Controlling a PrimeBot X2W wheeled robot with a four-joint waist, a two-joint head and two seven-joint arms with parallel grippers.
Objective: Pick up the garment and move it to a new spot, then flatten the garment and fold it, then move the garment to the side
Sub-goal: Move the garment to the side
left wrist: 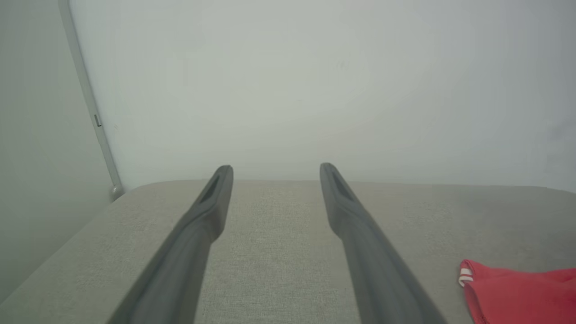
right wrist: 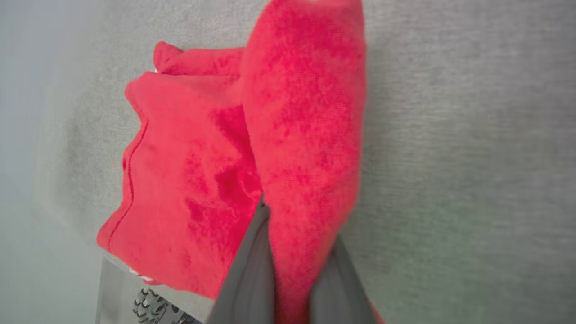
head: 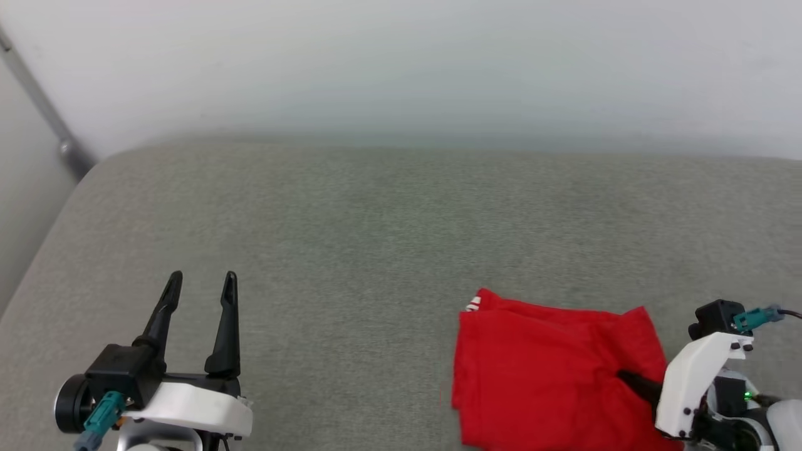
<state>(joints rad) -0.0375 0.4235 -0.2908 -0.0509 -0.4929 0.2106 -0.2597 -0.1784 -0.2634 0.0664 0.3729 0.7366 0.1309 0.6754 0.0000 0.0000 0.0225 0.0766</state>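
A grey-green woven fabric surface (head: 376, 219) with a rounded far-left corner is seen. It is backed by a plain pale wall (head: 401, 62). A grey pipe (head: 37, 97) is fixed slantwise along the wall's left side and is clipped near that corner.

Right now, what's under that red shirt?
The shirt lies folded on the grey cushion, which shows beside and beyond it. The right gripper pinches a raised fold of it. Anything beneath the cloth is covered and can't be seen.
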